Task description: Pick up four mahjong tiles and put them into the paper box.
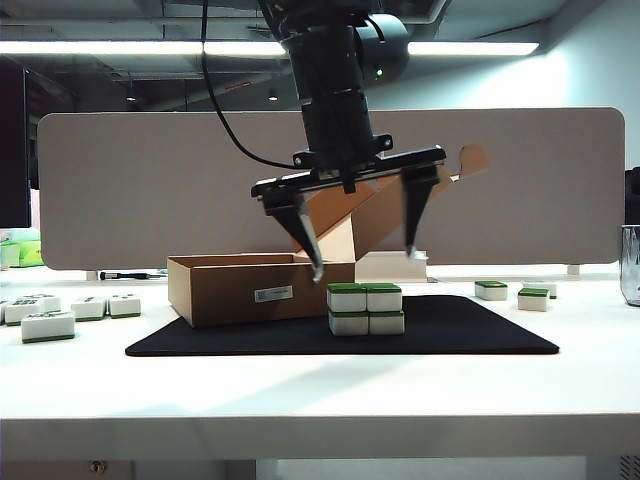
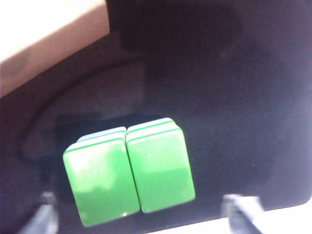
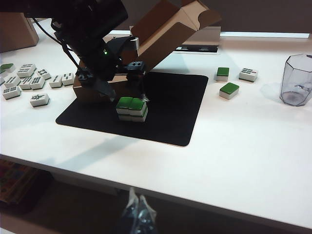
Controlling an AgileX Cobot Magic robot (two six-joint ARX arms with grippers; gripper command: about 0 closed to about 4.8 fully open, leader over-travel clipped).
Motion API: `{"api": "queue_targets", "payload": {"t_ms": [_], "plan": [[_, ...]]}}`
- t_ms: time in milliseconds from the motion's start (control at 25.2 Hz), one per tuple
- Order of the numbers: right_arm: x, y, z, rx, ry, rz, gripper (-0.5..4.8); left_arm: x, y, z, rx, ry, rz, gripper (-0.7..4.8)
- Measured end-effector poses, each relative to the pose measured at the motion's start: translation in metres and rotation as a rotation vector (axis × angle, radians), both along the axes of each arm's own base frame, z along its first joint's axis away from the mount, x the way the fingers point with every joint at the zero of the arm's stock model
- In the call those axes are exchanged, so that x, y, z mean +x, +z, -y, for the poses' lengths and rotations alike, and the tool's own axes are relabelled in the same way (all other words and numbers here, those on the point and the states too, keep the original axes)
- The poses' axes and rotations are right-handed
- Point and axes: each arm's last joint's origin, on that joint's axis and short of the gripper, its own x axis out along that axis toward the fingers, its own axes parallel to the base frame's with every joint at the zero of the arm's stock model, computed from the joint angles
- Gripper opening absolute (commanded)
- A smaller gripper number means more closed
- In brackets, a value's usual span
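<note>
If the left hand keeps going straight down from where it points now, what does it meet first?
Probably the stacked mahjong tiles. The left hand hangs open just above them, fingers either side, so lowering should straddle the stack before reaching the black mat. Depth alignment is uncertain.

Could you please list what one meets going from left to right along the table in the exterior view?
Face-up tiles → paper box → stacked mahjong tiles on the black mat, with the open left gripper above them → two green-backed tiles → clear cup.
</note>
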Motion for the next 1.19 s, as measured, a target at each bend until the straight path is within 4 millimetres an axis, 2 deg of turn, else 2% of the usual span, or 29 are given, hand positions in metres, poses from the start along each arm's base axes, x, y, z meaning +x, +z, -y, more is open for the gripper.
{"api": "queue_targets", "payload": {"t_ms": [198,317,515,753,872,911,951,1189], "plan": [[0.000,0.000,0.000,0.000,0.000,0.000,-0.01,0.002,-0.007,0.001,0.009,0.009,-0.013,4.79],[0.000,0.000,0.000,0.000,0.000,0.000,-0.01,0.006,-0.023,0.004,0.031,0.008,-0.038,4.79],[0.000,-0.001,0.000,0.000,0.001,-0.007,-0.01,0.009,-0.036,0.007,0.044,0.009,-0.051,4.79],[-0.001,-0.002,0.000,0.001,0.001,-0.019,-0.01,0.015,-0.049,0.010,0.078,0.022,-0.013,4.79],[0.000,-0.002,0.000,0.001,0.001,-0.019,-0.01,0.016,-0.050,0.010,0.120,-0.024,0.017,4.79],[-0.001,-0.002,0.000,0.001,0.001,-0.019,-0.01,0.017,-0.051,0.010,0.124,-0.029,0.019,4.20],[-0.001,-0.002,0.000,0.001,0.001,-0.019,-0.01,0.017,-0.051,0.010,0.126,-0.033,0.020,4.02],[-0.001,-0.002,0.000,0.001,0.001,-0.019,-0.01,0.017,-0.060,0.011,0.125,-0.054,-0.025,3.95]]}}
